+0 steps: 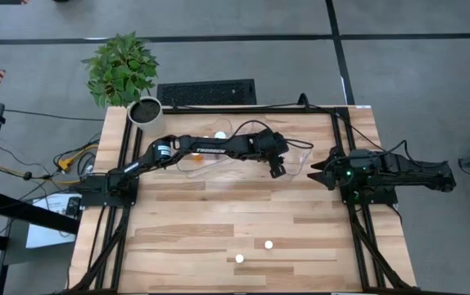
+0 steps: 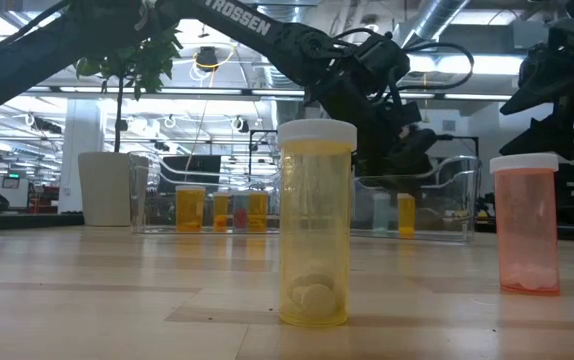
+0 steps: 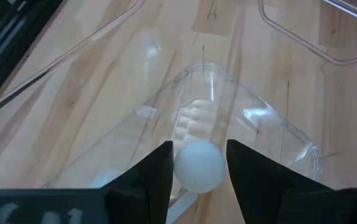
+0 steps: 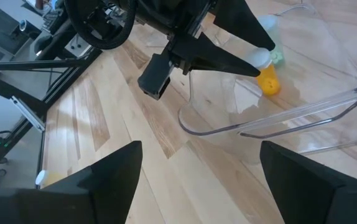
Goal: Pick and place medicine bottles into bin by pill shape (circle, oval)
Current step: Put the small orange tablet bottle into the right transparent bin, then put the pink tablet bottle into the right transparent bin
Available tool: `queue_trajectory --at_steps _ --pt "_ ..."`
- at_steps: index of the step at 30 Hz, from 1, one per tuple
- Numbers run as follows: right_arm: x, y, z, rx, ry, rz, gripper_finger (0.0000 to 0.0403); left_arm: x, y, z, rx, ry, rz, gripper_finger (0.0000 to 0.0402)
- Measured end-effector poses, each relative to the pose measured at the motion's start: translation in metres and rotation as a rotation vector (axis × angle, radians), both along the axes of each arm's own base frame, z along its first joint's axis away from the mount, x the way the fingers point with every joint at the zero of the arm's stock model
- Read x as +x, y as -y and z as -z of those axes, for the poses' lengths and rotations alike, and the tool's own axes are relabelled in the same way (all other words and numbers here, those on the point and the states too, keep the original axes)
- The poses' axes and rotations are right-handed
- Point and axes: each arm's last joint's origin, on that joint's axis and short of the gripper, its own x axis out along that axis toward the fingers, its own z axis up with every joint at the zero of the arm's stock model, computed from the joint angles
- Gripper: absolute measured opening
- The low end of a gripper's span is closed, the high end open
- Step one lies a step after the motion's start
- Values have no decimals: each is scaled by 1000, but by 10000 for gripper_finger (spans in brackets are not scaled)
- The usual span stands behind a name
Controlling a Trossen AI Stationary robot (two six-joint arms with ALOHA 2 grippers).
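Note:
My left gripper [image 1: 277, 170] reaches out to the table's far middle, over the corner of a clear bin [image 3: 270, 113]. It is shut on a small orange medicine bottle [image 4: 268, 83] with a white cap. My right gripper [image 4: 200, 180] waits open at the table's right edge, touching nothing. Two more medicine bottles stand upright on their bases near the front edge, a yellow one [image 2: 314, 225] and a pinkish one [image 2: 525, 225]. A second clear bin [image 2: 157, 205] at the far left holds several orange bottles [image 2: 189, 210], all standing. My left gripper has the bottle's round white cap [image 3: 198, 167] between its two fingers [image 3: 157, 177], one on each side. The fingers slant down from the table's left side. The bottle is upright inside the clear bin's corner, body below the cap. Whether its base touches the bin floor I cannot tell.
A white pot [image 1: 145, 111] with a green plant stands at the far left corner. A dark keyboard [image 1: 206, 92] lies beyond the far edge. The wooden table [image 1: 219, 213] is bare between the bins and the two front bottles. The parked right arm [image 1: 382, 172] is at the right.

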Motion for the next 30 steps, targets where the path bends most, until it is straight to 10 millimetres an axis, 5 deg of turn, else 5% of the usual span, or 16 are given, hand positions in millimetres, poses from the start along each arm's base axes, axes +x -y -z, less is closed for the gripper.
queue_trajectory --at_steps 9,19,24,30 --pt "0 0 0 0 0 0 333 1 0 -7 -4 8 -3 145" --pt "0 0 0 0 -1 0 333 -2 5 -75 -16 -13 61 145" --pt "0 0 0 -2 -1 -3 333 -27 30 -111 -156 -37 188 145" --pt "0 0 0 -14 2 -9 333 -47 83 -143 -153 -71 310 145"
